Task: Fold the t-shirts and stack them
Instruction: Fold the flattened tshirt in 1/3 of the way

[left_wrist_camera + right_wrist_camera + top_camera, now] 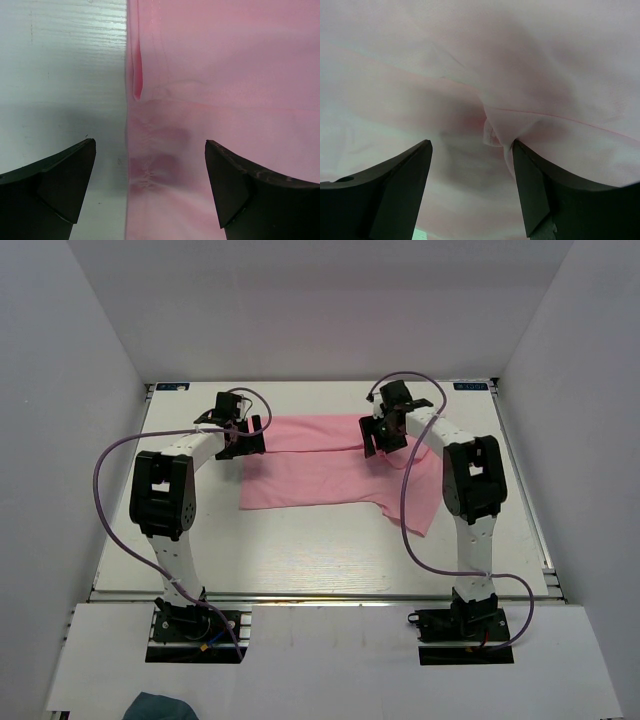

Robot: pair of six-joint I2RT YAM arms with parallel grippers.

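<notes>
wide apart and holding nothing, the left gripper (150,143) straddles the left edge of the pink t-shirt (225,75), with one finger over bare table (60,60) and the other over cloth. the right gripper (471,143) is partly open, low over the t-shirt, with a small raised pucker against one finger, not clamped. the t-shirt lies spread across the far middle of the table. a dark teal cloth (160,707) sits at the near left edge, well apart.

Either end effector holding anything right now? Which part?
Nothing gripped. Left end effector open, straddling an edge of the light pink thin-fabric t-shirt; right end effector open around its raised fold, unpinched.
</notes>
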